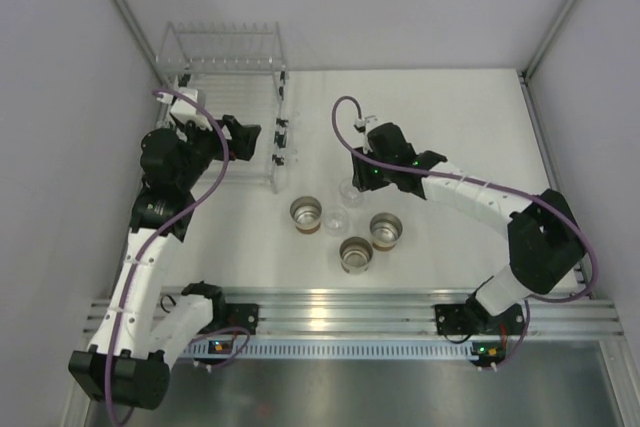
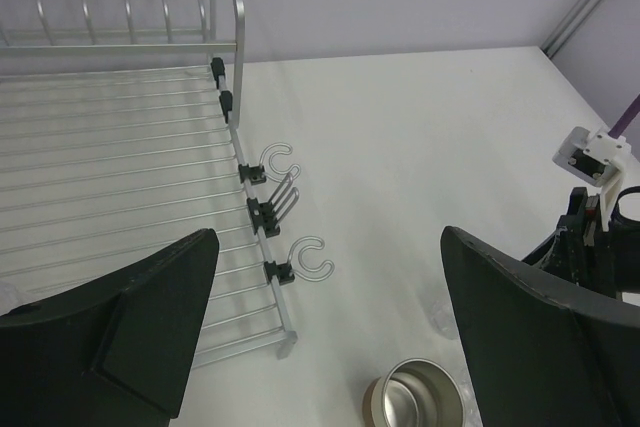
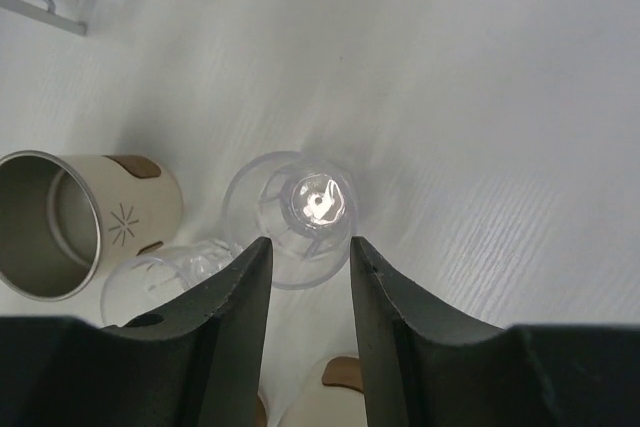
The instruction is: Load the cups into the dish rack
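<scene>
Clear cups are faint in the top view; only two can be made out. A pale patch (image 2: 6, 297) on the rack floor, at the edge of the left wrist view behind a finger, is too cut off to identify. In the right wrist view the fingers hide the sides of the small clear transparent plastic cup (image 3: 300, 202), so I cannot tell whether the pads press it. A cream cup at the bottom of that view (image 3: 325, 382) is mostly hidden between the fingers.

Right hand (image 3: 308, 244): about a third open, fingers on either side of the near part of that clear cup. Whether it grips the cup cannot be told. The cup stands on the white surface (image 1: 450, 127), off the near-right corner of the large rectangular transparent dish rack (image 1: 225, 97).

Left hand (image 2: 327, 247): spread wide, holding nothing. It hangs over the rack's right edge, beside the rack's thin wire hooks (image 2: 290, 162).

Second clear plastic cup (image 3: 160, 277): just beside the first one, on the side nearer the arm bases.

Three cream cups with a brown band and shiny silvery inside (image 1: 306, 214) (image 1: 385, 229) (image 1: 355, 254): all upright on the surface, near the rack's near-right corner and outside it. The first is the one closest to the rack.
</scene>
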Controlling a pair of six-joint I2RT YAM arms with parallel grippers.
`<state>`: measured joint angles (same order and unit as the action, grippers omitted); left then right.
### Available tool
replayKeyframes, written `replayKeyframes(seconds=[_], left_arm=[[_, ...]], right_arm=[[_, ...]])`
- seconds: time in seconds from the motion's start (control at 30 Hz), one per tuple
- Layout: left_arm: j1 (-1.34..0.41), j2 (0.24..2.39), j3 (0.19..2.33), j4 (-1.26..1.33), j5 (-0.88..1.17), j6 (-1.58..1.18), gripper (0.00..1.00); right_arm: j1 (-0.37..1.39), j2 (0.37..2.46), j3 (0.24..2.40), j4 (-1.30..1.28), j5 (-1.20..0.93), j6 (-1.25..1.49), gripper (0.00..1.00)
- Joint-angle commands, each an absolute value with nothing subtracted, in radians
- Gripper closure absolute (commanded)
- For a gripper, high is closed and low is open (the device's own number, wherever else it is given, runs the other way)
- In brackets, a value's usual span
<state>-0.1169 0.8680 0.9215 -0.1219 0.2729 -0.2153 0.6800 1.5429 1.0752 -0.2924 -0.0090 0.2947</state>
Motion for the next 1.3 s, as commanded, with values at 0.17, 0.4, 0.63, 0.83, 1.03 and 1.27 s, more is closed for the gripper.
replayKeyframes(seconds=[0.17, 0.4, 0.63, 0.83, 1.03, 1.27], left_arm=[[-0.132, 0.857, 0.917, -0.101, 0.288, -0.218, 0.02], [-0.135, 0.859, 0.916, -0.101, 0.285, -0.213, 0.02], [-0.137, 0.861, 0.916, -0.103, 0.278, -0.206, 0.02], [-0.137, 0.864, 0.916, -0.109, 0.262, -0.199, 0.02], [-0.137, 0.864, 0.916, -0.109, 0.264, -0.199, 0.02], [-0.137, 0.862, 0.914, -0.109, 0.259, -0.199, 0.02]], right_arm=[[0.723, 1.571, 1.152, -0.347, 0.112, 0.279, 0.62], [0.724, 1.608, 1.149, -0.347, 0.132, 0.27, 0.62], [0.724, 1.652, 1.17, -0.334, 0.117, 0.267, 0.63], [0.724, 1.69, 1.183, -0.33, 0.103, 0.259, 0.72], [0.724, 1.726, 1.195, -0.331, 0.097, 0.256, 0.94], [0.726, 1.698, 1.186, -0.336, 0.153, 0.256, 1.0]])
